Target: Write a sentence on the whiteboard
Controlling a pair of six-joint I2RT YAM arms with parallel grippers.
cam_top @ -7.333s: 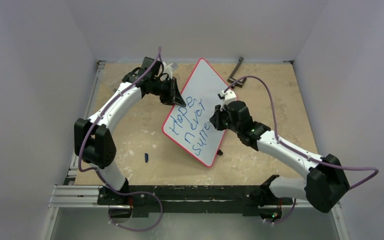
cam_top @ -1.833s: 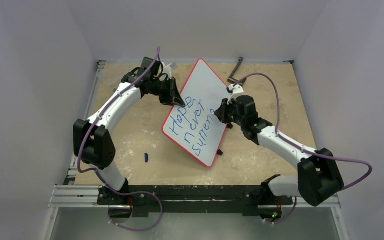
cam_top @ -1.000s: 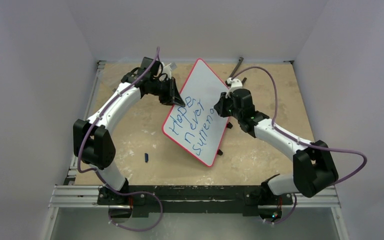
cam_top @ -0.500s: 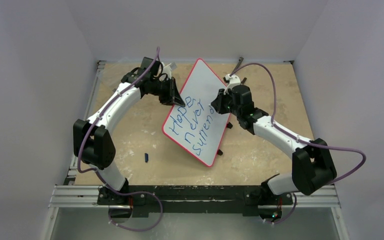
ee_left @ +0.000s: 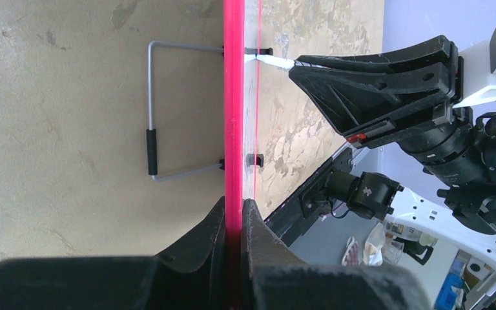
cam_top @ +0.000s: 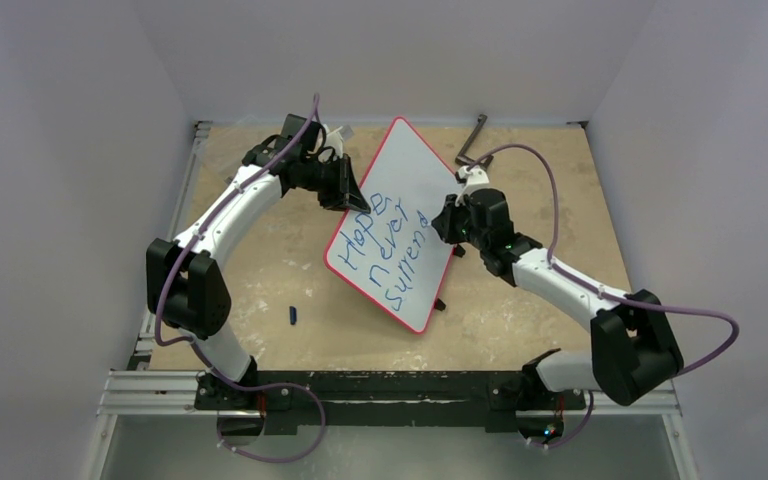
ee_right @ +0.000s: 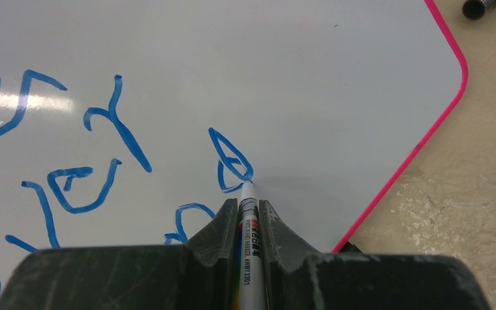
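On the whiteboard [cam_top: 412, 160], right tool [ee_right: 248, 210] clamping marker [ee_right: 248, 232], tip on sentence [cam_top: 392, 247], left tool [ee_left: 234, 216] pinching rim [ee_left: 234, 97]

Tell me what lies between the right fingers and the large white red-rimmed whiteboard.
A white marker pen: the right fingers clamp its barrel, and its tip touches the whiteboard at a blue letter. The right wrist view shows it.

You have a scuffed tan tabletop [cam_top: 560, 170], mottled with pale worn patches. Toward its near left a small dark blue piece [cam_top: 293, 315] lies by itself. At the far edge a black L-shaped bar [cam_top: 473, 140] lies flat, close to the back wall [cam_top: 390, 50]. A slotted aluminium rail [cam_top: 160, 385] runs along the near edge. Plain pale walls close you in on three sides.
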